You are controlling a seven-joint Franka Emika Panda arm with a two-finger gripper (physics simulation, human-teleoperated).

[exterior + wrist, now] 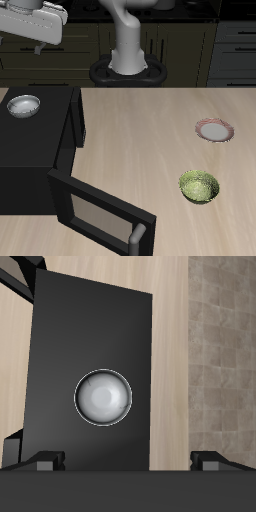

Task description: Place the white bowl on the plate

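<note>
- High above the black microwave, the gripper hangs with its two fingertips spread wide and nothing between them.
- Right under it, the white bowl sits upright on the flat black top of the microwave, near the back.
- I think the job is at its first step: getting ready to grab the bowl. Next, the gripper needs to go straight down and pinch the bowl's rim.
- Far across the tabletop, the plate lies bare, well apart from the bowl.
- Nearer the front edge sits a green ribbed bowl.
- The microwave door hangs open.
- No words or labels show anywhere.
</note>
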